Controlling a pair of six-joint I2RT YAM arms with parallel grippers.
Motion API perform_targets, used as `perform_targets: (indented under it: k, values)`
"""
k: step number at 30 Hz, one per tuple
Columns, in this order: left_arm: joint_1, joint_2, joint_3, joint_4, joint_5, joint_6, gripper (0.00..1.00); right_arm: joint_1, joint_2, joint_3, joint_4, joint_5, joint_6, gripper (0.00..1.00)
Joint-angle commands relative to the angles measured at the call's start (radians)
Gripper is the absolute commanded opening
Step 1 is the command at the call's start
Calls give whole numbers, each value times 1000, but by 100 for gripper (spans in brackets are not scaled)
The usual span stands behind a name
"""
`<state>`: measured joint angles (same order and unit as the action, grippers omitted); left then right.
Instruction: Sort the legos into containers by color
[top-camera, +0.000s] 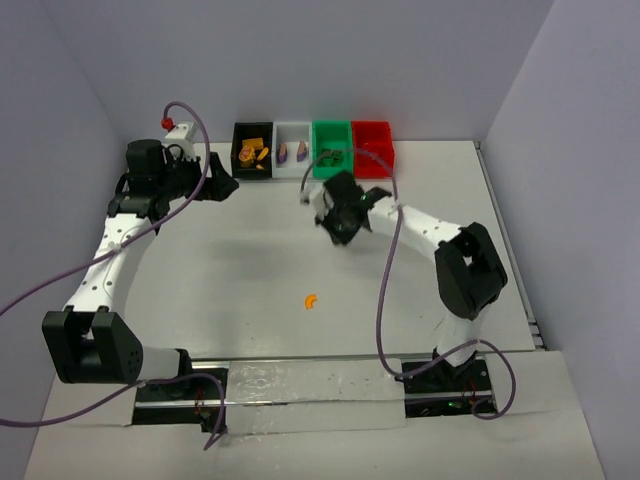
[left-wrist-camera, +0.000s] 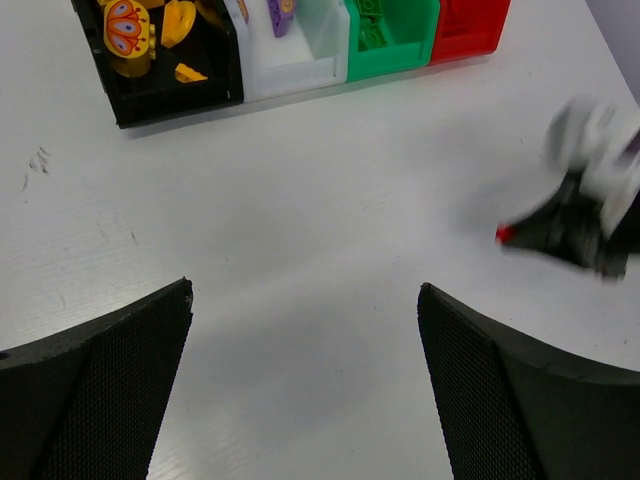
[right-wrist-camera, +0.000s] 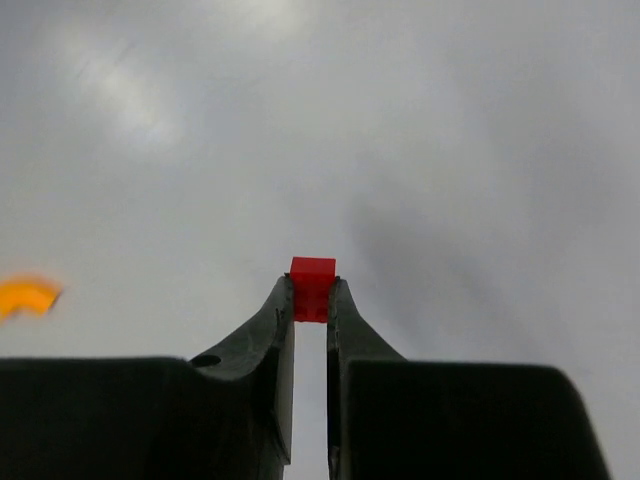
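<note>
Lego brick, small, red and plastic (right-wrist-camera: 312, 288), is pinched at its lower end between the tips of the right arm's fingers (right-wrist-camera: 275, 340), which are clenched on it. That arm reaches out over the white surface (top-camera: 250, 280), just in front of a row of four small open bins at the far edge. The brick is lifted clear of the surface.

From left to right stand a black rectangular plastic bin (top-camera: 252, 176) with orange-yellow pieces, a white bin (top-camera: 292, 173) with purple ones, a green bin (top-camera: 322, 172) with green ones, and a red bin (top-camera: 372, 166).

The left arm's fingers (left-wrist-camera: 100, 390) are spread wide and hold nothing, near the black bin.

The pick-up step looks complete. Next, the brick needs carrying up and to the right, over the red bin's rim, and then releasing. One orange curved lego piece (top-camera: 311, 300) lies alone mid-surface, probably meant for the black bin.
</note>
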<state>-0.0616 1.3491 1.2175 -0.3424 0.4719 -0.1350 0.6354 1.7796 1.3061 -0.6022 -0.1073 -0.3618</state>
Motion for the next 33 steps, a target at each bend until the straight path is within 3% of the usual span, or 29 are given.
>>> perform_targets:
  k: [1, 8, 14, 20, 25, 27, 33]
  values:
    - [-9, -3, -45, 64, -43, -24, 98, -191, 90, 379, 99, 94, 143, 0]
    - [-128, -6, -105, 114, -190, 2, 98, -334, 428, 874, 131, 245, 257, 0]
    - [-187, 33, -92, 115, -193, -8, 98, -373, 582, 963, 320, 249, 273, 0]
    - [-226, 48, -80, 81, -220, 20, 98, -387, 646, 922, 463, 260, 273, 0]
    - [-241, 34, -107, 49, -224, 67, 98, -387, 687, 952, 466, 270, 274, 27]
    - [-243, 23, -121, 29, -211, 82, 98, -391, 682, 934, 481, 275, 276, 45]
    - [-249, -10, -159, -9, -154, 129, 97, -398, 633, 907, 481, 277, 297, 52]
